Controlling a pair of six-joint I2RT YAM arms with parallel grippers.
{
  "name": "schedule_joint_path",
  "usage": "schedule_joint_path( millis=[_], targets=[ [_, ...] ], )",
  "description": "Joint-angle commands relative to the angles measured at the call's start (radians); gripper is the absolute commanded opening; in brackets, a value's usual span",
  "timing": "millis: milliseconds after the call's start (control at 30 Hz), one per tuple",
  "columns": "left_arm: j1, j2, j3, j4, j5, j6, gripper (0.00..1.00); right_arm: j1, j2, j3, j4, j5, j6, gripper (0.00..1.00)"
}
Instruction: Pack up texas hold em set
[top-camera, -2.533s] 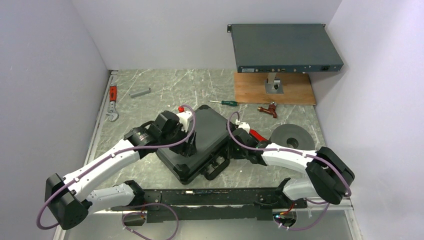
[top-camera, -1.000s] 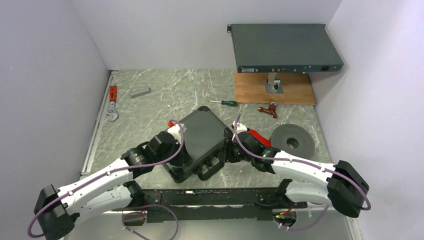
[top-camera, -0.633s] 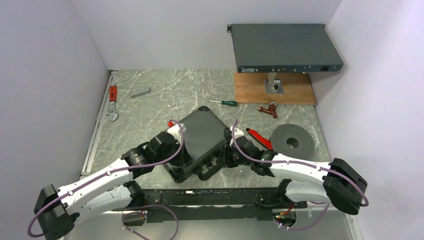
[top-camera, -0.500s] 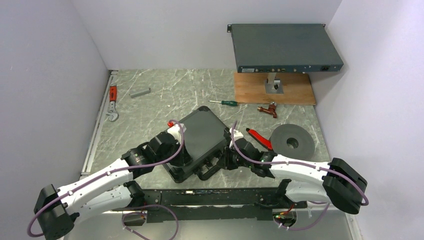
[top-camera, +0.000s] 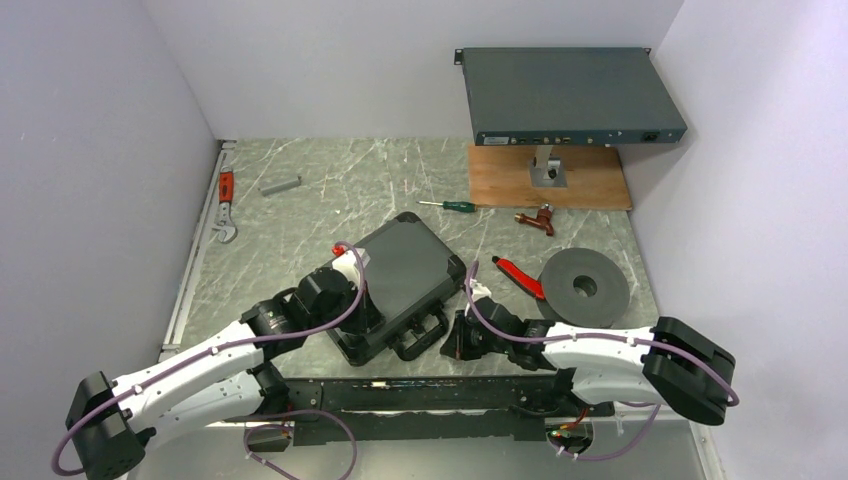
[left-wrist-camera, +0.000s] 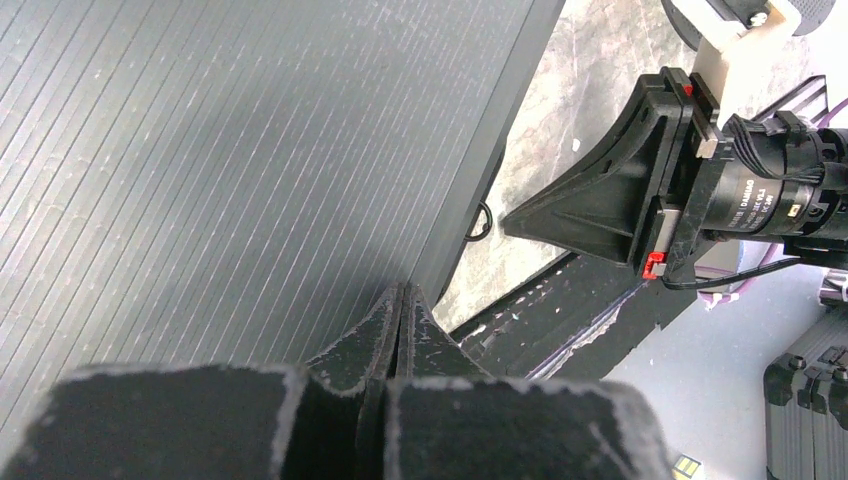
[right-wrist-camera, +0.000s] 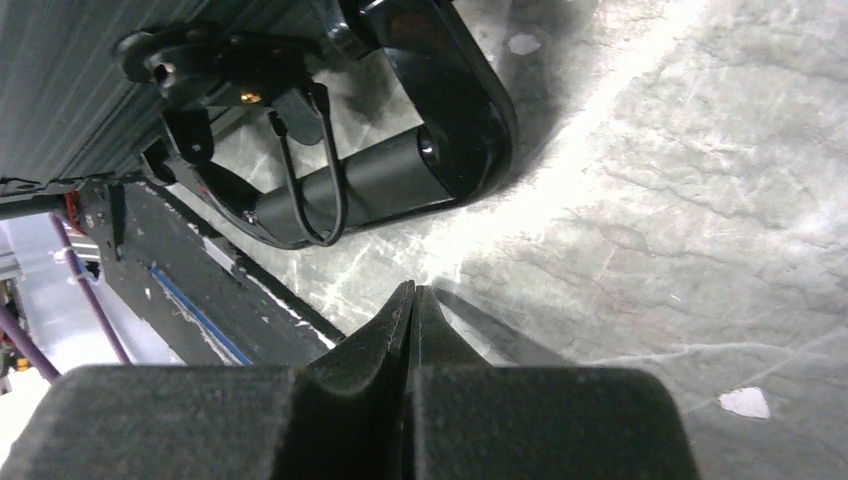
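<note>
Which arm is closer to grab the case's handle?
Right, probably. The right claw, shut, sits just beside the handle; the left claw is shut over the lid, farther away.

Left arm (top-camera: 190, 365): elbow low at the near left, forearm stretched up and right toward the centre, left gripper (left-wrist-camera: 400, 300) jaws pressed fully together, nothing between the black fingers. Right arm (top-camera: 600, 350): elbow out at the near right, forearm lying nearly level and running left, right gripper (right-wrist-camera: 412, 300) also clamped tight with no gap, holding nothing. Right gripper's tip aims toward the left gripper, near it but apart.
</note>
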Motion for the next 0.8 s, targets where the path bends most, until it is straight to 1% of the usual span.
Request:
schedule_joint_path(
  millis=[0,333,533,767],
  targets=[
    [-0.016,0.025,-0.071,-0.231,-0.023,0.009,0.0,0.017,-0.008,-0.005,0.087,0.047,0.048,0.0],
    [-0.033,0.022,-0.069,-0.236,-0.023,-0.001,0.0,0.026,0.116,0.019,0.176,0.032,0.061,0.0],
    [-0.038,0.016,-0.073,-0.236,-0.023,-0.004,0.0,0.028,0.119,0.031,0.182,0.034,0.059,0.0],
    [-0.043,0.011,-0.076,-0.233,-0.023,-0.006,0.0,0.028,0.114,0.073,0.138,0.052,0.037,0.0]
  ],
)
